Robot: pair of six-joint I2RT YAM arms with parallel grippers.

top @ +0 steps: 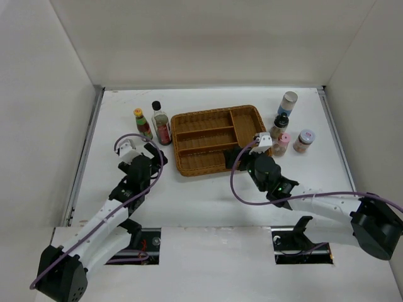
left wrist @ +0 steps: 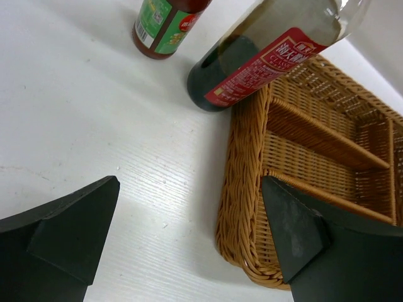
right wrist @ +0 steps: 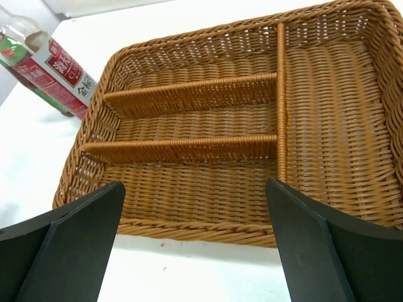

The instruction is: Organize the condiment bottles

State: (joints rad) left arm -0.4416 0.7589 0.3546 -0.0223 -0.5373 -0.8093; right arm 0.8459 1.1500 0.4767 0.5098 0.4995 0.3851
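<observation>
Two condiment bottles stand left of the wicker tray (top: 214, 112): a yellow-capped red sauce bottle (top: 141, 123) (left wrist: 165, 25) and a black-capped clear glass bottle (top: 161, 124) (left wrist: 264, 56) (right wrist: 53, 75). Right of the tray are a white-blue shaker (top: 288, 102), a dark-capped jar (top: 280, 125), a pink-capped jar (top: 282, 144) and a grey-lidded jar (top: 304, 141). My left gripper (top: 151, 152) (left wrist: 190, 182) hangs open and holds nothing, just short of the two bottles and by the tray's near-left corner (left wrist: 245, 189). At the tray's near edge (right wrist: 201, 229), my right gripper (top: 242, 155) (right wrist: 195, 182) is open with nothing in it.
The tray has three long compartments on its left and one cross compartment on its right, all without contents. White walls close in the table at the back and on both sides. The arms' bases sit at the near edge.
</observation>
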